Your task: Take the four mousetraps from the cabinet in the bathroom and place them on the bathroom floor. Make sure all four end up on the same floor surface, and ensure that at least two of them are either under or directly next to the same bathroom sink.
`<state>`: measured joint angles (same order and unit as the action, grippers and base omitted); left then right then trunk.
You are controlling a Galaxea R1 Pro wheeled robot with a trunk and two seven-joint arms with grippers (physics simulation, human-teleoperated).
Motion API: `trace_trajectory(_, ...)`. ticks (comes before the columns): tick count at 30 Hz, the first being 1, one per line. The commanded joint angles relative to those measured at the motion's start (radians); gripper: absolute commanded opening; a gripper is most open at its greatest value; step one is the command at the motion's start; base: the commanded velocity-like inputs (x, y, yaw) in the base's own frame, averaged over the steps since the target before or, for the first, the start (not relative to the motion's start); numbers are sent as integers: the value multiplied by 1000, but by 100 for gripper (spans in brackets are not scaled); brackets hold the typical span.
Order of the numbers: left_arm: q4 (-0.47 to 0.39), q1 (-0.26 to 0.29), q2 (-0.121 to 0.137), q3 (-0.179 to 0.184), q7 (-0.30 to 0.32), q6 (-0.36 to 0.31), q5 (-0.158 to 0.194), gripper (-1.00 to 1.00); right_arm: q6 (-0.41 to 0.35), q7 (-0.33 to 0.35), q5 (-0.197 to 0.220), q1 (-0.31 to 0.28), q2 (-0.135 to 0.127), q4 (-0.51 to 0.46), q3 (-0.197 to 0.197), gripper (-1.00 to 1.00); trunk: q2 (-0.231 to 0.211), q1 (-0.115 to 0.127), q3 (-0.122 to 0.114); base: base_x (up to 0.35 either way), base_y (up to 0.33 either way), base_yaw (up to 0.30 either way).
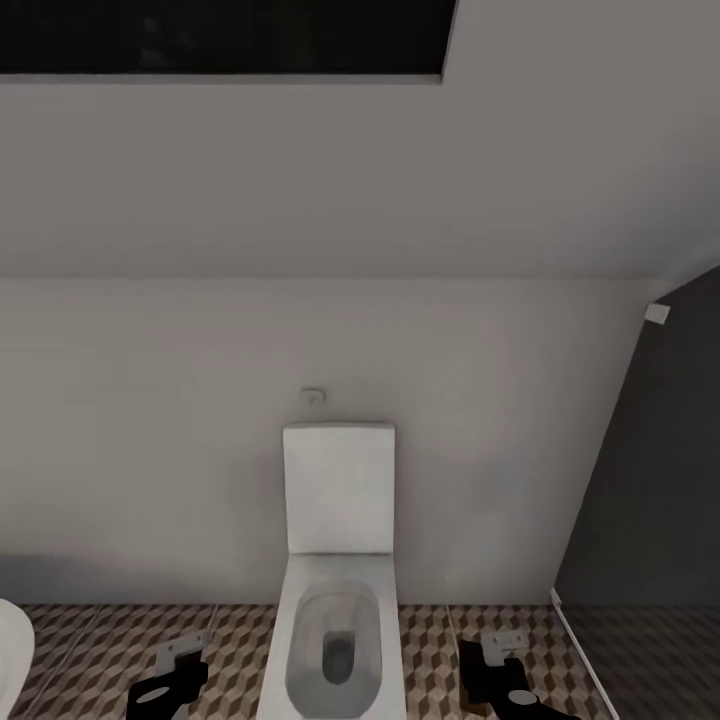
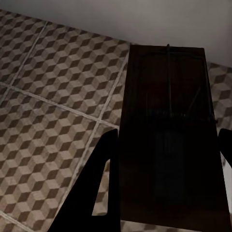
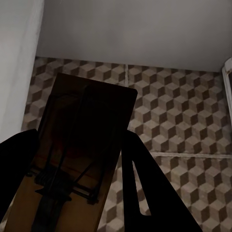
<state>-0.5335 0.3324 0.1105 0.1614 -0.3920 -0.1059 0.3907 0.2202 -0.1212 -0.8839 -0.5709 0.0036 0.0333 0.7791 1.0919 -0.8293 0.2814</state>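
The right gripper (image 3: 79, 193) has its dark jaws closed on either side of a mousetrap (image 3: 84, 140), a tan wooden board with dark wire spring work across it and a faint red patch near its middle. It hangs above the bathroom floor (image 3: 179, 121), tiled in brown, beige and white cubes with pale grout lines. A plain grey wall (image 3: 135, 29) rises beyond the tiles.

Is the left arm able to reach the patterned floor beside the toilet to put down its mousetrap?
Probably yes. The left gripper holds a mousetrap above bare patterned floor, with nothing lying beneath it. In the head view the toilet stands to its right, apart from the gripper.
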Motion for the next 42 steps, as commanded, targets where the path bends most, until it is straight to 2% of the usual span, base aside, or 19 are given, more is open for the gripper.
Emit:
trace_trajectory(1, -3, 0, 2, 9, -10, -6, 3, -100, 4, -8, -10, -1, -1, 3, 7, -100, 8, -4, 5, 0, 0, 0)
trace_trajectory(22, -2, 0, 4, 9, -10, -8, 4, -100, 4, -8, -9, -1, -1, 3, 8, -100, 155, -85, 70, 0, 0, 0)
trace_trajectory(35, -2, 0, 6, 7, -10, -5, 3, -100, 3, -5, -6, -1, -9, 3, 10, -100, 246, -134, 111, 0, 0, 0)
trace_trajectory(39, -2, 0, 8, 7, -10, -5, 4, -100, 4, 43, -1, -1, -46, 5, 11, -100, 274, -150, 124, 0, 0, 0)
trace_trajectory(42, -2, 0, 9, 7, -10, -5, 5, -100, 4, 128, 25, -1, -75, 5, 12, -100, 295, -161, 133, 0, 0, 0)
